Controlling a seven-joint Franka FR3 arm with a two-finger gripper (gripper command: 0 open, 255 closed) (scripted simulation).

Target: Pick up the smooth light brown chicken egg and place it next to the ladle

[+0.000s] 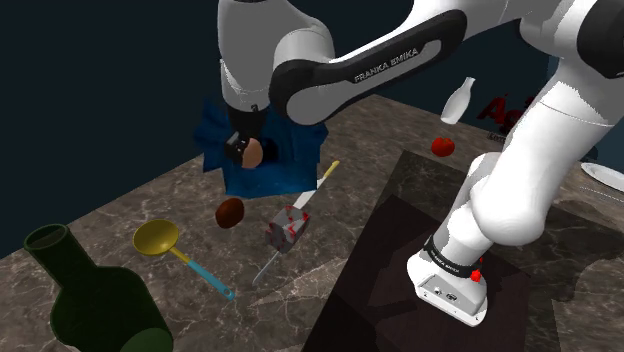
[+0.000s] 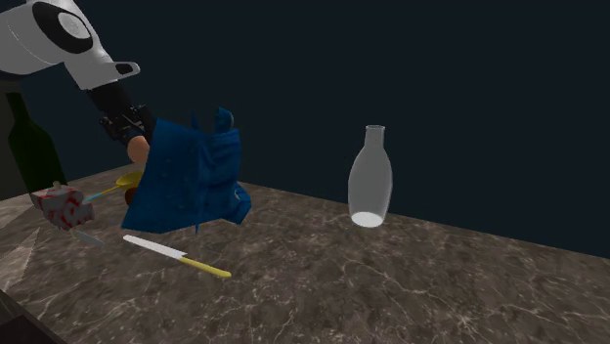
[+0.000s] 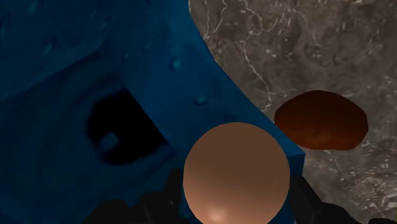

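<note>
In the shoulder view's upper centre my black gripper (image 1: 244,150) clasps the smooth light brown egg (image 3: 235,173); the yellow-bowled, blue-handled ladle (image 1: 158,239) lies lower left.

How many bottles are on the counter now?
2. A dark green bottle at the shoulder view's lower left; a pale bottle near its top right. The arm may hide others.

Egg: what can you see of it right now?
The egg is smooth, plain light brown, with a soft highlight and no markings or cracks visible. It is clasped in the black gripper, held clear of the marbled countertop, close beside the blue object. A darker brown rounded item lies on the countertop nearby.
</note>
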